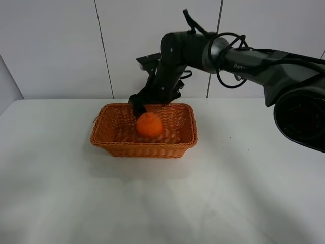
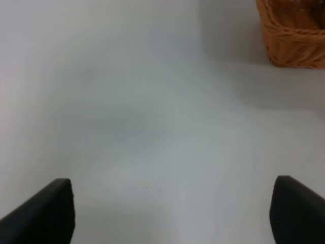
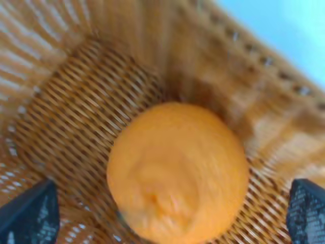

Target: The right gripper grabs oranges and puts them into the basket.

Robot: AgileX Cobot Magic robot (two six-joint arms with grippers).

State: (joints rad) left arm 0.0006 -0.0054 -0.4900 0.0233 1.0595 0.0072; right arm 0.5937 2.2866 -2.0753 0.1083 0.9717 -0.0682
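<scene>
While the right fingers [image 3: 28, 216] spread wide and empty, one orange [image 3: 177, 170] inside the basket [image 3: 76, 101].

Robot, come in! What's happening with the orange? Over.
Right gripper open above the basket. Left gripper open over the table. Orange inside the basket, not gripped. Nothing in the way.

A white tabletop [image 1: 162, 203] meets a pale wall [image 1: 51, 51] of panels with dark seams, seemingly evenly lit.

Black arm [image 1: 254, 63], looped cables [image 1: 192, 20] (black), dark fingers [image 3: 30, 213]
</scene>
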